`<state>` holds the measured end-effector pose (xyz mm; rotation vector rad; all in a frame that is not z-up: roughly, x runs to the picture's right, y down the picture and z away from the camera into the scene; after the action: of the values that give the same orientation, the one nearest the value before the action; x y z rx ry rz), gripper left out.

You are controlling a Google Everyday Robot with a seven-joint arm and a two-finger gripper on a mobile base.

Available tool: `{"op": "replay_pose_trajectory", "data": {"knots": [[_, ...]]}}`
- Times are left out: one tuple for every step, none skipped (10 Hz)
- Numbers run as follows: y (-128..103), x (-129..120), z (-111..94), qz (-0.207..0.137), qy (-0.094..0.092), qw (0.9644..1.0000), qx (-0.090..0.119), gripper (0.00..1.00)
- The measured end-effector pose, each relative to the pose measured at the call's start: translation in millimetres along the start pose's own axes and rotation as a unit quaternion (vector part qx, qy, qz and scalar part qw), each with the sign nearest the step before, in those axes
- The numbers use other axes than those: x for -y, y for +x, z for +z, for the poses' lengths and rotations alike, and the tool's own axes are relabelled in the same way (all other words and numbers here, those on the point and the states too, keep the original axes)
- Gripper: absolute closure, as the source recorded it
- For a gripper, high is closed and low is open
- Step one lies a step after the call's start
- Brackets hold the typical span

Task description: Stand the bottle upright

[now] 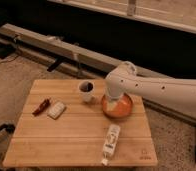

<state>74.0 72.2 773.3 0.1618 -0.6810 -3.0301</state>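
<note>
The bottle [110, 141] is small, slim and whitish with a pale label. It lies on its side near the front right of the wooden table [66, 135], its capped neck pointing toward the front edge. My gripper [112, 101] hangs from the white arm [161, 90] over the orange bowl [118, 107], behind the bottle and well apart from it.
A white cup with a dark inside [86, 91] stands left of the bowl. A flat white block [56, 110] and a red object [41, 106] lie at the table's left. A metal rail [66, 50] runs behind the table.
</note>
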Motion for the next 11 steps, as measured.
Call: {"op": "replay_pose_trajectory", "data": {"knots": [[0,0,0,0.0,0.0,1.0,0.0,0.38],[0,0,0,0.0,0.0,1.0,0.0,0.38],[0,0,0,0.0,0.0,1.0,0.0,0.38],[0,0,0,0.0,0.0,1.0,0.0,0.38],[-2,-1,0,0.001,0.0,1.0,0.004,0.38],[-2,-3,1,0.001,0.001,0.9999,0.011,0.38],[-4,-6,3,-0.001,0.002,0.9996,0.028,0.38],[-4,-10,5,-0.01,-0.002,0.9987,0.049,0.38],[-8,-7,5,-0.019,-0.007,0.9965,0.081,0.38],[-10,0,5,-0.027,-0.013,0.994,0.106,0.38],[-9,13,4,-0.037,-0.019,0.9906,0.13,0.38]]}}
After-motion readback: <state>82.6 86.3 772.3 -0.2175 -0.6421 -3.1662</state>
